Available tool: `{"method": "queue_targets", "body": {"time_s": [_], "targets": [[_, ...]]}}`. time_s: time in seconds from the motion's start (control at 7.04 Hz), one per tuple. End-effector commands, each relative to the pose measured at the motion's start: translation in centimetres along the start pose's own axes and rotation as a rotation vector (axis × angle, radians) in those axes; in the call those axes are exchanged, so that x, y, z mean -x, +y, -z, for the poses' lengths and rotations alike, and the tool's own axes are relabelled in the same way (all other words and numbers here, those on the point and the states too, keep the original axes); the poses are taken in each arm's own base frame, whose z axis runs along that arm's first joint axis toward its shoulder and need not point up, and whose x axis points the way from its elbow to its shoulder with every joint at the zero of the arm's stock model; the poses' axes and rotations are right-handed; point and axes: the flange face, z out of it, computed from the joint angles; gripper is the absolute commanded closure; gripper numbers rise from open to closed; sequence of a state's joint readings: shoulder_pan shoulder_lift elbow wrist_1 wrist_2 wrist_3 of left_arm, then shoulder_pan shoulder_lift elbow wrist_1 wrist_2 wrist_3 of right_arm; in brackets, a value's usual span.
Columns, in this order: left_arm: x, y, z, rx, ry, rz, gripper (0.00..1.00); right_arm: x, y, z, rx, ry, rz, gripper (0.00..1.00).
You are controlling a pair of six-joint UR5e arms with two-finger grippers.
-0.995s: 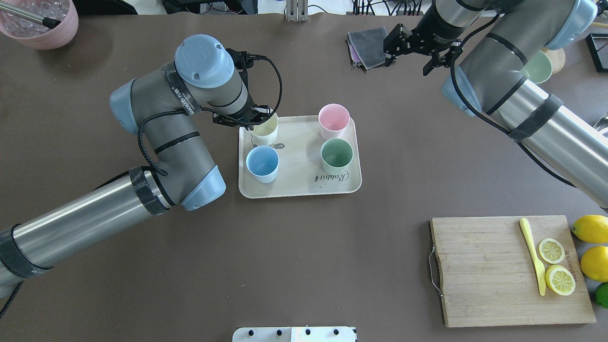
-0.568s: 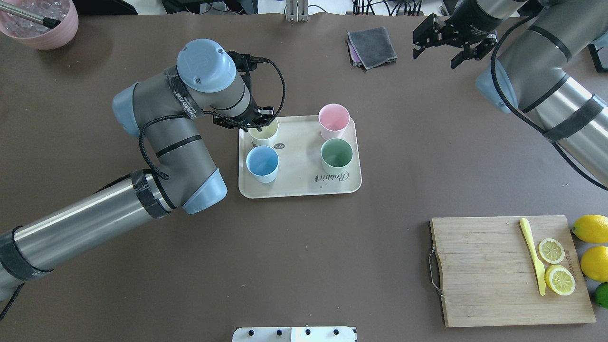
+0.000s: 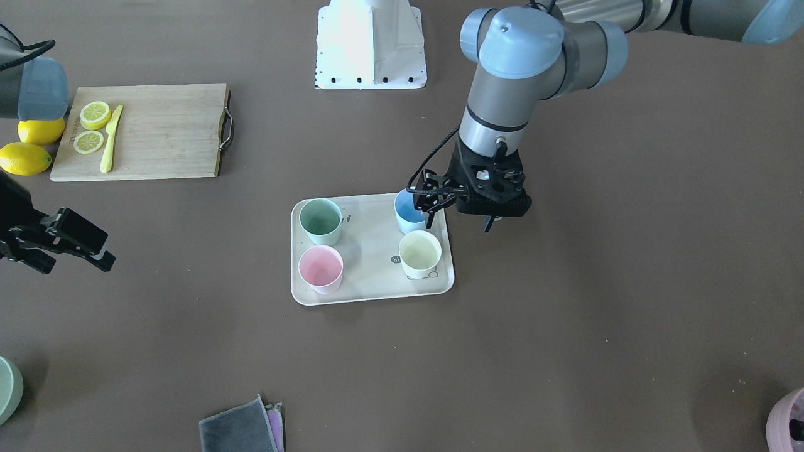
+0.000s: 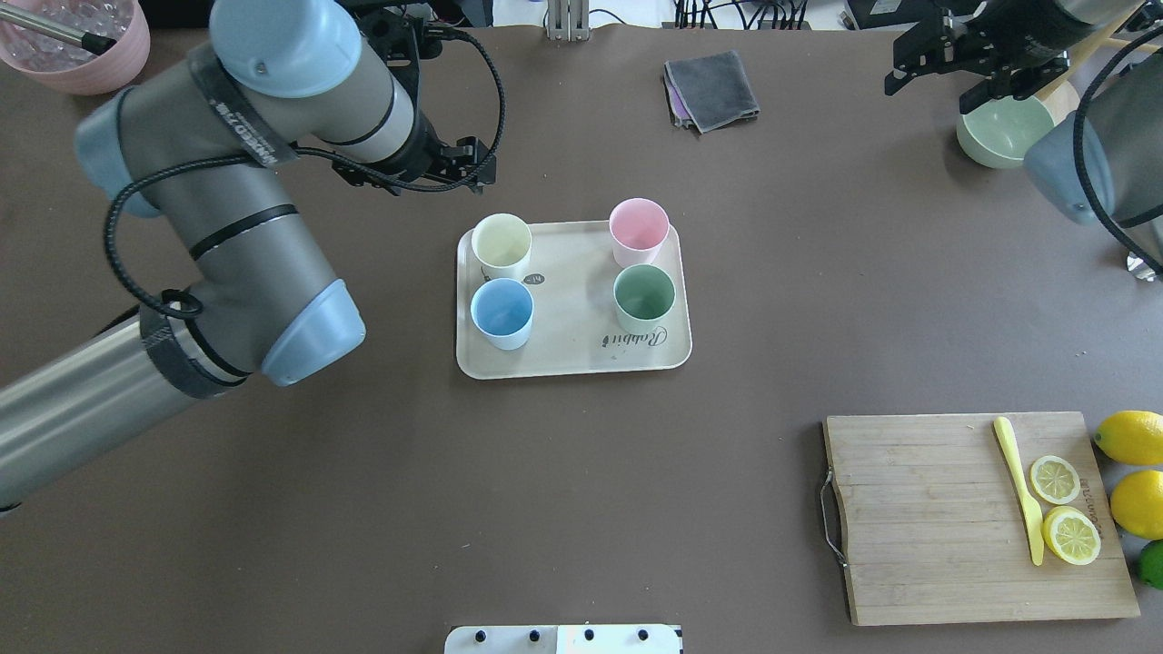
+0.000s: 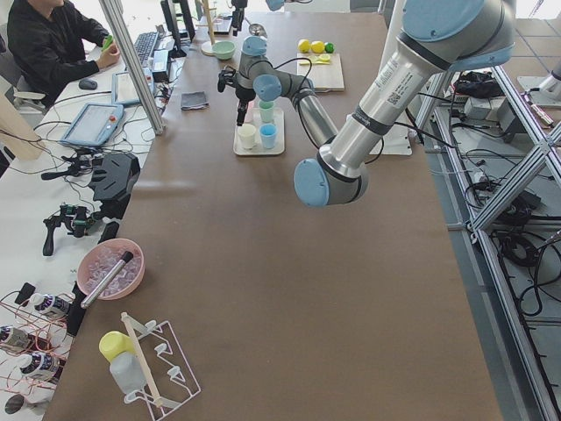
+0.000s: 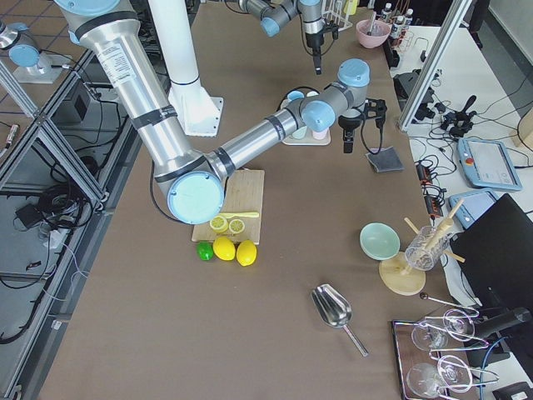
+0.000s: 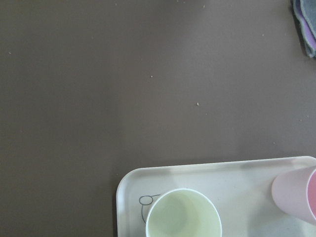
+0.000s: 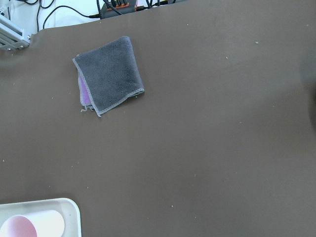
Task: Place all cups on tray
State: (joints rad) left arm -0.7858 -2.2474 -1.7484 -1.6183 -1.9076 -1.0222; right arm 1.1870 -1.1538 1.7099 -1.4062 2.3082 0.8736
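Holding the left gripper (image 4: 420, 174) open and empty at upper left of the overhead view, beside the tray (image 4: 572, 350), likely for lack of further cups. Seating yellow cup (image 4: 501, 242), blue cup (image 4: 501, 311), pink cup (image 4: 639, 227), green cup (image 4: 644, 296) upright on it at centre. Holding the right gripper (image 4: 936, 86) open, empty, upper right.

Green, blue, pink, yellow cups (image 4: 644, 292), cream tray (image 4: 572, 313)

1. We count four cups: a green cup (image 4: 644, 292), a blue cup (image 4: 501, 307), a pink cup (image 4: 639, 224) and a cream cup (image 4: 501, 241).
2. We see one tray (image 4: 572, 318).
3. At the near right, we count one cutting board (image 4: 918, 518), one knife (image 4: 1019, 490) and two lemon halves (image 4: 1054, 480).
4. We find two whole lemons (image 4: 1129, 437) and one lime (image 4: 1152, 563).
5. We count two bowls: a green bowl (image 4: 995, 136) far right and a pink bowl (image 4: 82, 54) far left.
6. We see one folded cloth (image 4: 713, 88).
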Motion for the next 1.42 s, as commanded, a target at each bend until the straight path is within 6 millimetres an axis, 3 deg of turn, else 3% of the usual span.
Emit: {"method": "queue_targets", "body": {"time_s": [0.0, 0.14, 0.28, 0.43, 0.57, 0.71, 0.85, 0.99, 1.28], "targets": [[11.0, 0.5, 4.5, -0.053, -0.056, -0.049, 0.02, -4.5, 2.1, 1.2, -0.059, 0.049, -0.021, 0.00], [15.3, 0.8, 4.9, -0.069, -0.089, -0.102, 0.02, -8.1, 3.2, 0.1, -0.050, 0.097, -0.057, 0.00], [18.7, 0.6, 4.9, -0.080, -0.114, -0.100, 0.02, -9.2, 3.1, -0.4, -0.056, 0.122, -0.065, 0.00], [20.3, 0.3, 3.2, -0.082, -0.123, -0.093, 0.02, -11.7, 3.8, -0.3, -0.063, 0.154, -0.059, 0.00], [24.2, 0.2, 2.1, -0.081, -0.148, -0.075, 0.02, -15.5, 3.9, -0.4, -0.055, 0.211, -0.010, 0.00], [27.3, 0.3, 2.4, -0.065, -0.185, -0.124, 0.02, -20.1, 4.4, 0.1, -0.029, 0.250, 0.064, 0.00], [29.6, -0.1, 3.5, -0.047, -0.190, -0.166, 0.02, -24.0, 4.4, 0.9, -0.007, 0.272, 0.067, 0.00], [33.5, -0.5, 5.3, -0.025, -0.177, -0.148, 0.02, -27.4, 4.9, 1.8, 0.024, 0.285, 0.098, 0.00], [42.8, 0.9, 9.2, 0.012, -0.182, -0.209, 0.02, -34.3, 6.5, 5.2, 0.099, 0.215, 0.197, 0.00]]}}
